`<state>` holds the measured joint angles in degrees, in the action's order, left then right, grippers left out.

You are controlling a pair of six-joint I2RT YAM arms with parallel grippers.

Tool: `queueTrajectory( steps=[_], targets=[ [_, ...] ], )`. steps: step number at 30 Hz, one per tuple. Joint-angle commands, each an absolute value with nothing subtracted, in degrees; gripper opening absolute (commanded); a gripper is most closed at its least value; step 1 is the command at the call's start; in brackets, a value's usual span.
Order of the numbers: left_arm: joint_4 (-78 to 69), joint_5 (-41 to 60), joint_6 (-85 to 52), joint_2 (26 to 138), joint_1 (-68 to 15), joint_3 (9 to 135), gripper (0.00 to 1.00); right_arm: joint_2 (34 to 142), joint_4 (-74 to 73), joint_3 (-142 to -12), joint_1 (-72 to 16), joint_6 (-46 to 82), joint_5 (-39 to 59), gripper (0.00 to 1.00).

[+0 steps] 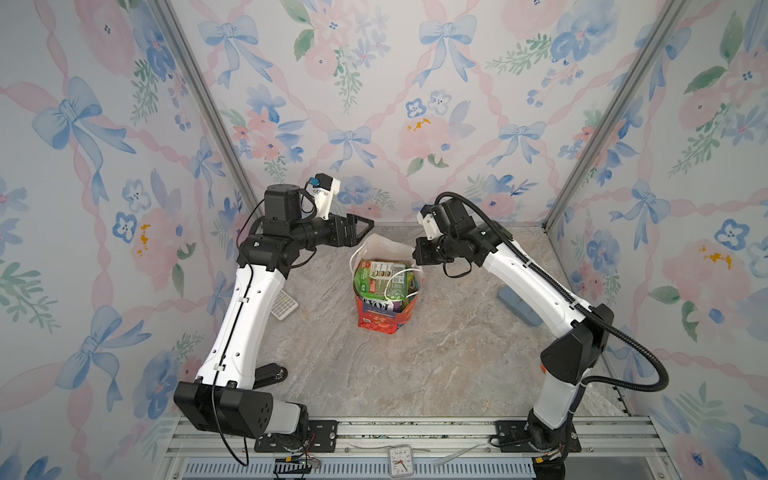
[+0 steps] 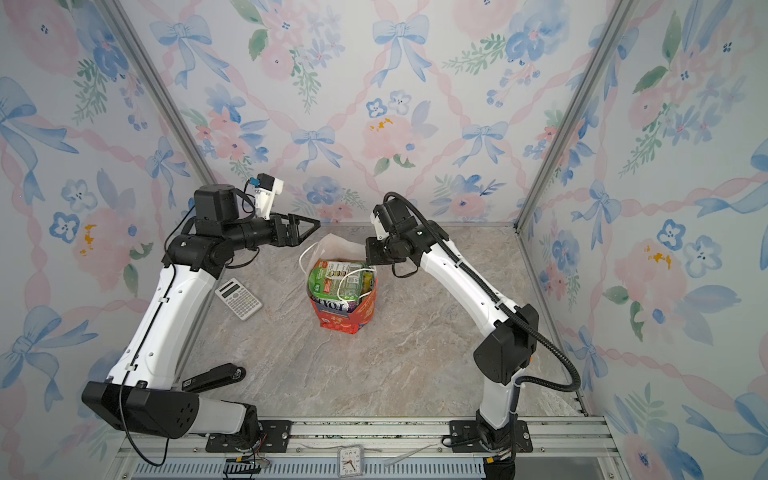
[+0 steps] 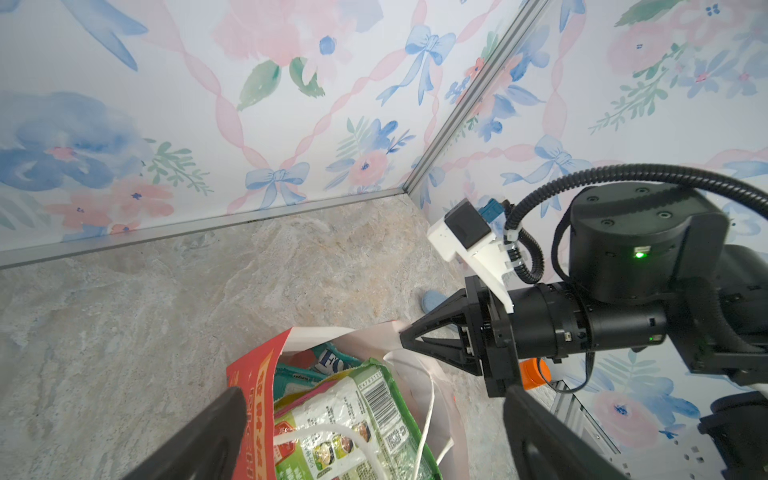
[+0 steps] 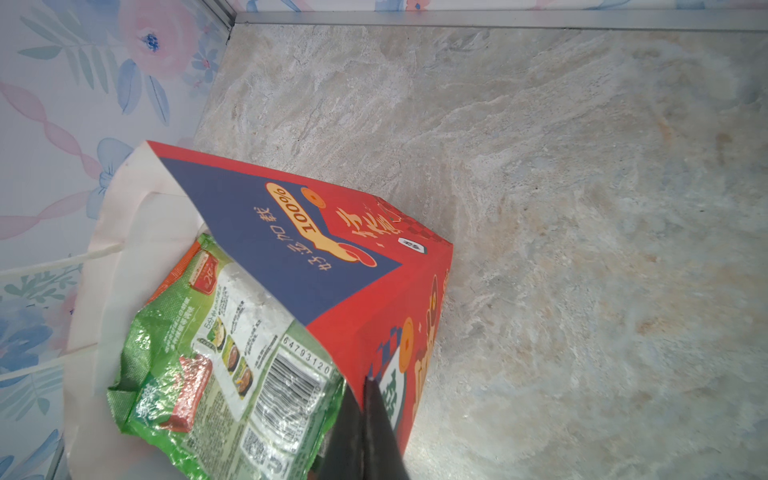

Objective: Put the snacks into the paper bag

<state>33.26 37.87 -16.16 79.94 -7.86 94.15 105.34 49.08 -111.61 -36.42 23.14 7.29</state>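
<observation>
The red paper bag (image 1: 384, 323) (image 2: 348, 322) stands upright mid-table, its mouth wide. Snacks fill it, with a green packet (image 1: 380, 278) (image 2: 336, 277) (image 3: 353, 419) (image 4: 216, 353) on top and teal and blue packets (image 3: 299, 376) beneath. My right gripper (image 1: 417, 250) (image 2: 368, 251) (image 4: 368, 384) is shut on the bag's rim (image 4: 332, 249) at its far right corner. The left wrist view shows that pinch (image 3: 405, 337) too. My left gripper (image 1: 366, 227) (image 2: 314, 226) (image 3: 374, 436) hangs open just above the bag's far left side, holding nothing.
A calculator (image 2: 239, 298) lies left of the bag. A black stapler (image 2: 216, 376) sits by the left arm's base. A pale blue case (image 1: 517, 307) lies partly under the right arm. An orange-capped bottle (image 3: 536, 372) and a small clock (image 1: 401, 460) are near the front rail.
</observation>
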Motion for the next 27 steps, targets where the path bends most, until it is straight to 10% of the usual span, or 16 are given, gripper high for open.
queueTrajectory(
  steps=[1,8,17,27],
  targets=[
    [28.9,35.8,-17.9,77.8,-7.4,94.8,0.98,103.6,45.9,-114.3,-36.3,22.8,7.6,0.00],
    [23.7,31.4,-20.1,73.0,-5.3,89.6,0.98,105.5,43.0,-111.8,-34.8,23.8,10.4,0.06],
    [16.4,24.2,-23.1,64.7,-1.7,78.0,0.98,104.4,42.7,-112.9,-33.8,22.8,11.6,0.55],
    [13.9,23.4,-25.5,64.4,0.7,73.5,0.98,100.3,41.7,-107.7,-31.9,22.7,10.4,0.66]
  ],
)
